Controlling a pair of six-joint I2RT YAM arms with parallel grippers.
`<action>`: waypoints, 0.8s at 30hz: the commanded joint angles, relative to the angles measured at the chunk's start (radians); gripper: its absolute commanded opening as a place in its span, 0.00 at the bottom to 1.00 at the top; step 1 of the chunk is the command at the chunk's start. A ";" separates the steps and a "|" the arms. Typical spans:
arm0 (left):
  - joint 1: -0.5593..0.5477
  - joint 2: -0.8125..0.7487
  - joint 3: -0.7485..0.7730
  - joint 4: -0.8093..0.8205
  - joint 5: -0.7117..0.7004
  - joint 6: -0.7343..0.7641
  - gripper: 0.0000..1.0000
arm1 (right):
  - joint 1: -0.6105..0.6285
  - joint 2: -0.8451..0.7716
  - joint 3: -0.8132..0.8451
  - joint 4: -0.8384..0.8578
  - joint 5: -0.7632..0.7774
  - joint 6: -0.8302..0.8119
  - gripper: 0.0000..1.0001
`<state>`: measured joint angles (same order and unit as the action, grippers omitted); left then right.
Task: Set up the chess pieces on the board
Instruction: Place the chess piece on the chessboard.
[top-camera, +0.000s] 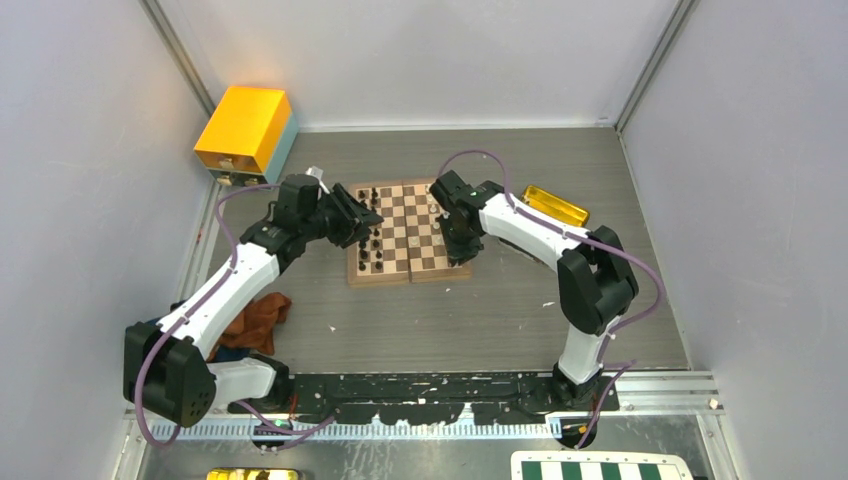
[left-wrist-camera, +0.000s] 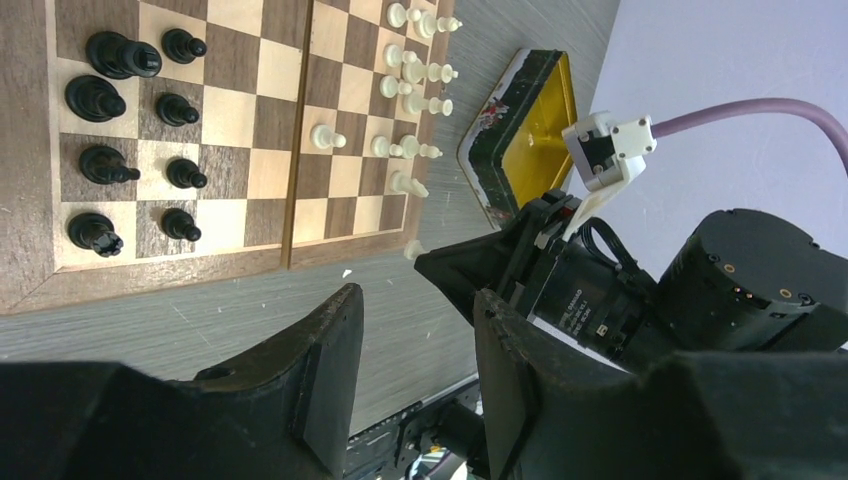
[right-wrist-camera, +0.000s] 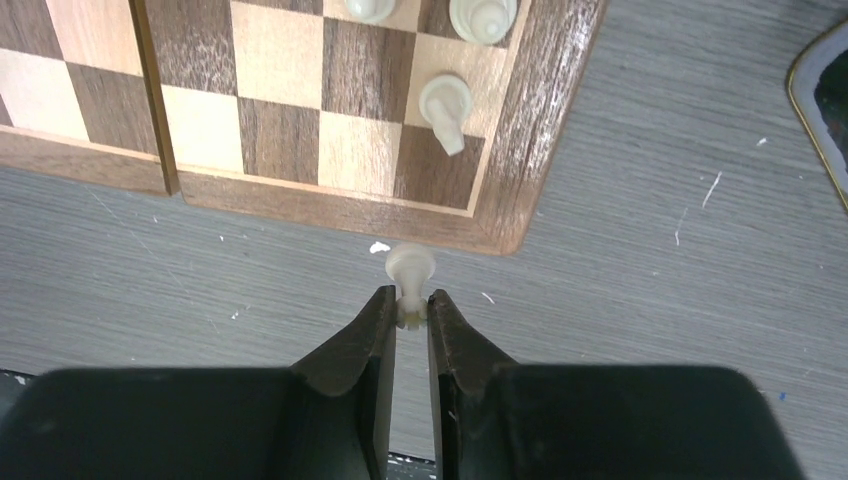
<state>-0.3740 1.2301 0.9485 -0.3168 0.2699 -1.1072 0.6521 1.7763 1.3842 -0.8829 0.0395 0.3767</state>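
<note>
From the top view you can't tell piece types, and both arms cover the side edges of the board (top-camera: 410, 240). Your right gripper (right-wrist-camera: 411, 308) is pinched narrow on a white piece (right-wrist-camera: 410, 266), just off the board's near frame over the table (right-wrist-camera: 650, 330); whether the piece touches down is unclear. Your left gripper (left-wrist-camera: 418, 300) stands part-open above the board's left side. The black pieces (left-wrist-camera: 100, 95) sit in two rows and the white pieces (left-wrist-camera: 415, 70) are bunched at the opposite end. The gold tin (left-wrist-camera: 520, 140) lies beside the board, partly hidden by the right arm, with a yellow interior showing. The orange box (top-camera: 245, 130) hides its contents.
</note>
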 joint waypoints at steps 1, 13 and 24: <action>0.007 -0.030 0.053 -0.002 -0.011 0.037 0.46 | 0.004 0.013 0.056 0.047 0.001 -0.003 0.01; 0.015 -0.025 0.054 -0.003 -0.002 0.043 0.45 | 0.004 0.059 0.078 0.055 0.027 -0.012 0.01; 0.021 -0.017 0.055 0.003 0.006 0.043 0.45 | -0.008 0.063 0.069 0.059 0.043 -0.012 0.01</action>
<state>-0.3630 1.2301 0.9604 -0.3321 0.2695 -1.0870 0.6506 1.8507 1.4200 -0.8444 0.0589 0.3698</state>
